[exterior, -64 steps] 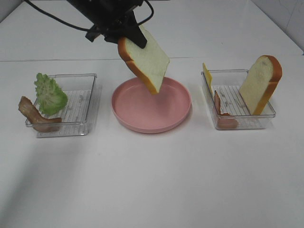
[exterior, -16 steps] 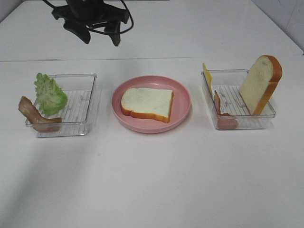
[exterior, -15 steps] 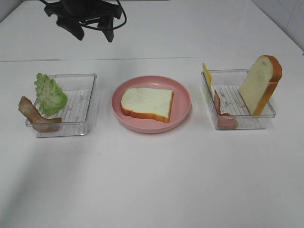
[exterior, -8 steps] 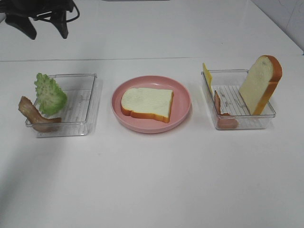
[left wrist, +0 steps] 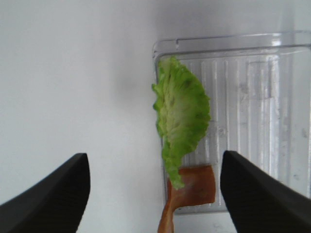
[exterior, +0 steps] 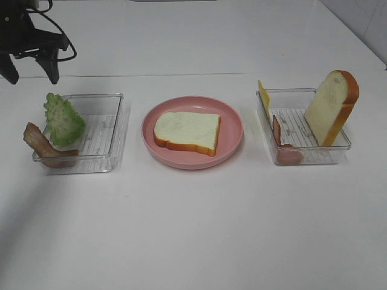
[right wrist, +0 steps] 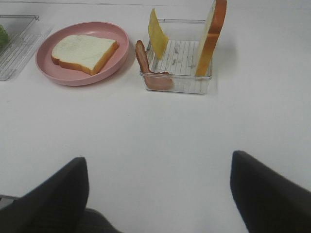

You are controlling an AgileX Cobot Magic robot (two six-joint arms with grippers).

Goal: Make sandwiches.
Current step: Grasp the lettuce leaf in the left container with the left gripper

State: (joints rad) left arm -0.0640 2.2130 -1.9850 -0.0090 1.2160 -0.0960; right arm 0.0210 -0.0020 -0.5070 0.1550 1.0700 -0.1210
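Observation:
No assembled sandwiches are in view. One white bread slice lies flat on the pink plate. My left gripper hangs open and empty behind the left clear tray. A green lettuce leaf and a bacon strip lean on that tray's outer edge. My right gripper is open and empty, well back from the right tray. That tray holds an upright bread slice, yellow cheese and bacon.
The two trays and the plate stand in a row across the white table. The table's back edge line runs just behind them.
The bread slice that the left gripper held above the plate now lies on the plate. The open left gripper has swung left and lower, from behind the plate to behind the left tray.

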